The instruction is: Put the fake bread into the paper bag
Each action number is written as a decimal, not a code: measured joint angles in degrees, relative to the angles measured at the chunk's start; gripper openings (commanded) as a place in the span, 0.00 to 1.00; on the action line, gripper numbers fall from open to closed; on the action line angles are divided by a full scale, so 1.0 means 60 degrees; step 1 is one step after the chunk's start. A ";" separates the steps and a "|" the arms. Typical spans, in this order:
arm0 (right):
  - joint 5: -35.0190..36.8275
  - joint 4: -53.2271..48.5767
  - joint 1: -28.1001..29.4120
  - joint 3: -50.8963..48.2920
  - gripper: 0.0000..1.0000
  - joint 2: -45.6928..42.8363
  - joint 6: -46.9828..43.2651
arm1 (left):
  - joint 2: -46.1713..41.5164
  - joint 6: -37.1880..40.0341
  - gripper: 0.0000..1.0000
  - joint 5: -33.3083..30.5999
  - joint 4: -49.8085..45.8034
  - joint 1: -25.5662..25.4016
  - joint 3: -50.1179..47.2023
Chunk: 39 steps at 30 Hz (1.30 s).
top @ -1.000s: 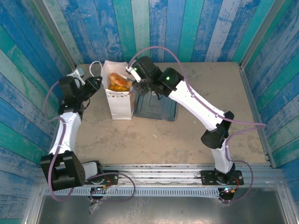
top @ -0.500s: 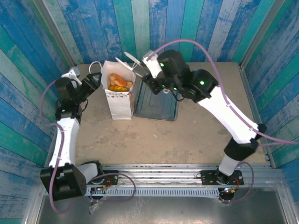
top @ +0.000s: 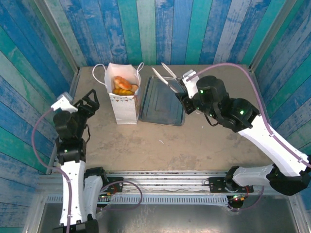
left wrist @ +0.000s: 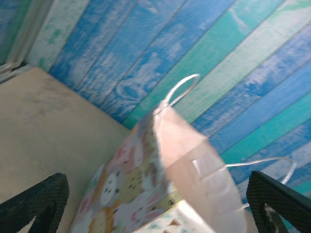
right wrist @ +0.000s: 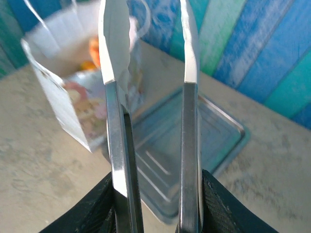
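standing far left, white paper bag (top: pixel 124 110) holds glossy golden bread (top: pixel 124 85); left gripper (top: pixel 91 101) gapes wide, right gripper (top: pixel 180 87) clamps flat metal tongs (top: pixel 160 76).

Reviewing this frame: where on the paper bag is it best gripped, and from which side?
Probably best: pinch the top rim of the paper bag on its left wall, coming in from the left. It stands upright with its mouth open, bread inside; that wall is free, while the tray crowds its right side.
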 measured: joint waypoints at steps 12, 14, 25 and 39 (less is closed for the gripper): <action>-0.0171 0.2273 -0.1457 -0.3934 0.42 0.1570 0.0419 | -0.0437 -0.1366 0.95 -0.1253 0.0051 0.0000 -0.2058; -0.0237 0.2670 -0.1519 -0.3920 0.41 0.2357 0.0251 | -0.0208 -0.1599 0.95 -0.1300 0.0098 0.0000 -0.2262; -0.0769 0.4539 -0.2189 -0.3905 0.41 0.4499 -0.0597 | -0.0011 -0.1814 0.95 -0.1508 0.0364 0.0000 -0.2306; -0.1169 0.5778 -0.2200 -0.3912 0.44 0.5533 -0.1096 | 0.0146 -0.1814 0.94 -0.1588 0.0423 0.0000 -0.2302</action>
